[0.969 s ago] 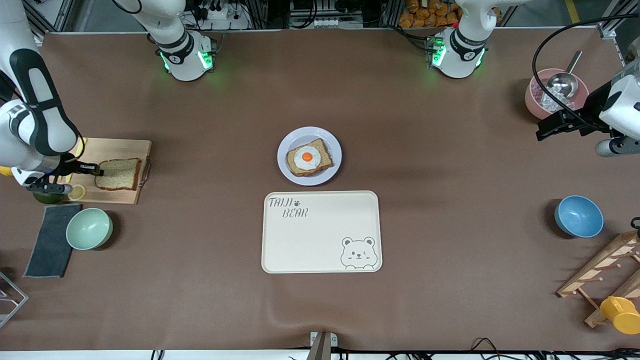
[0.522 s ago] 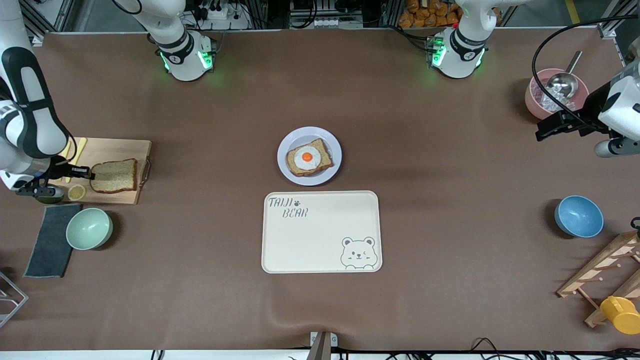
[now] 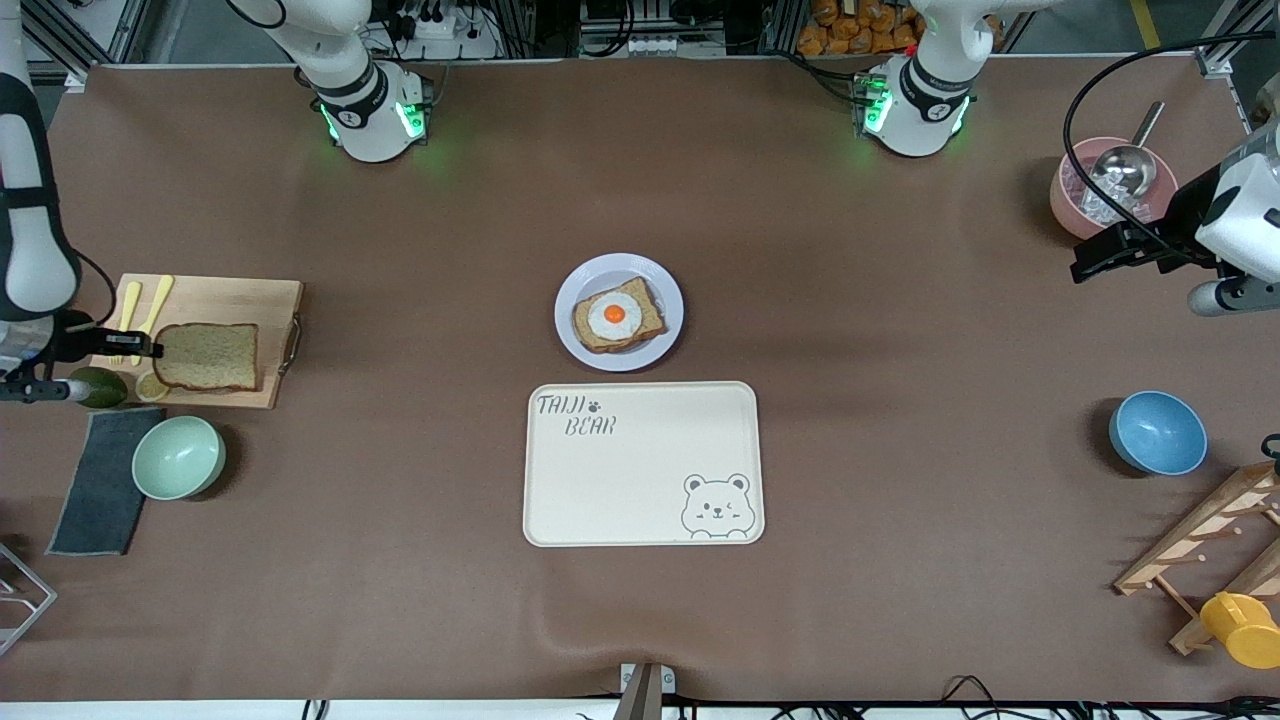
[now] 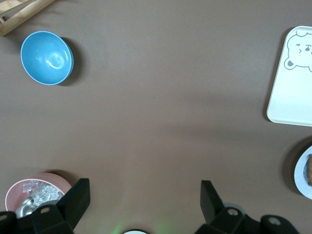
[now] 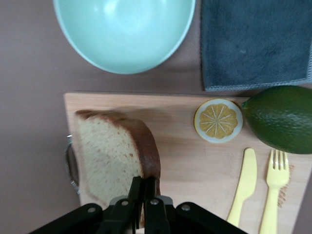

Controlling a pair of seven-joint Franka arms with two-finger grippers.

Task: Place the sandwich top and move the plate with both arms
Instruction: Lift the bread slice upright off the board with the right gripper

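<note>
The sandwich top (image 3: 205, 357) is a brown bread slice with a dark crust (image 5: 109, 156). It hangs tilted just over the wooden cutting board (image 3: 225, 295). My right gripper (image 3: 155, 347) is shut on its crust edge (image 5: 145, 181). The lavender-white plate (image 3: 574, 282) sits mid-table and carries a bread slice with a fried egg (image 3: 614, 315). My left gripper (image 3: 1085, 262) waits open and empty (image 4: 145, 187) over bare table beside the pink bowl (image 3: 1075, 200). The plate's rim (image 4: 303, 175) shows at the edge of the left wrist view.
The board also holds a lemon slice (image 5: 218, 120), an avocado (image 5: 280, 117), and a yellow knife and fork (image 3: 140, 300). A mint bowl (image 3: 178, 457) and dark cloth (image 3: 100, 480) lie nearer the camera. Cream bear tray (image 3: 642, 463), blue bowl (image 3: 1157, 432), wooden rack (image 3: 1200, 550), yellow cup (image 3: 1240, 628).
My right gripper closed on the slice's edge and drew it across the board toward the right arm's end of the table. The left arm has not moved.
</note>
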